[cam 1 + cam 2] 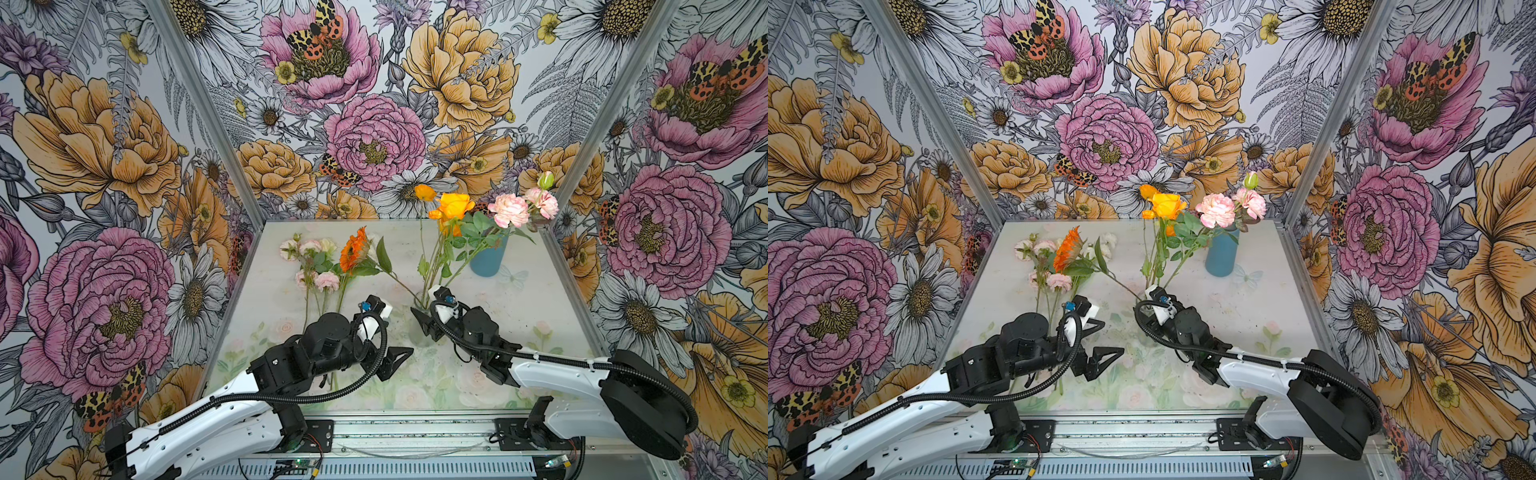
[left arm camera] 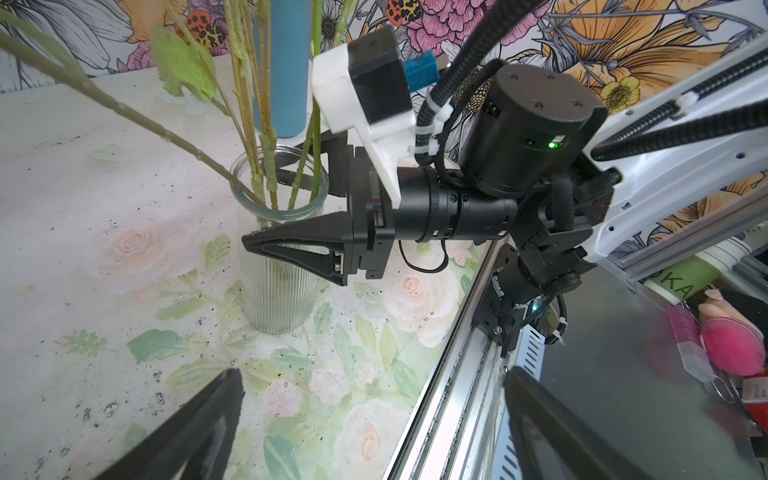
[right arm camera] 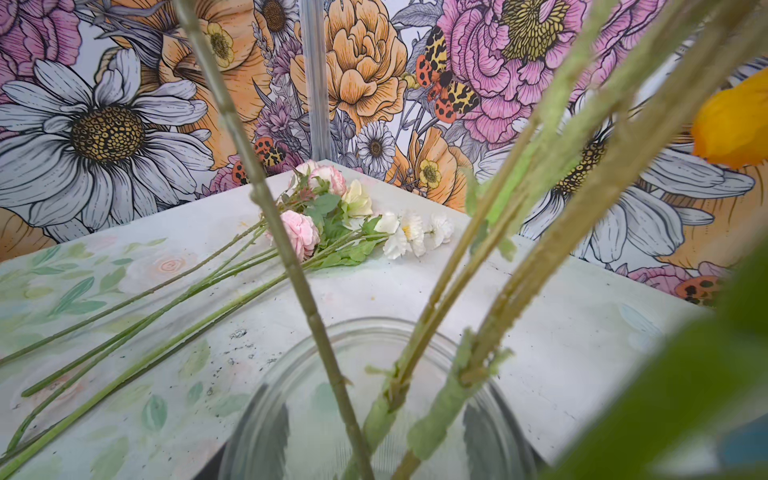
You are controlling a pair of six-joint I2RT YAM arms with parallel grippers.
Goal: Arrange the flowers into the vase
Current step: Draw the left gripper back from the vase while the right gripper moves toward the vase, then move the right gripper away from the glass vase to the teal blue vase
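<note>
Flowers (image 1: 327, 281): pink, white, orange blooms, long green stems, leafy.

Enclosure walls: three sides papered in wallpaper (image 1: 365, 137) of oversized drawn blooms in pink, ochre and white, with spotted moths, seen in both top views. Corner joints: bare metal posts (image 1: 208, 120) running down from the upper frame. Table top (image 1: 519, 316), centre: pale, faintly printed with roses and leaves, dark-flecked. Lower edge: slotted metal rail (image 1: 415, 432). Light even, diffuse
</note>
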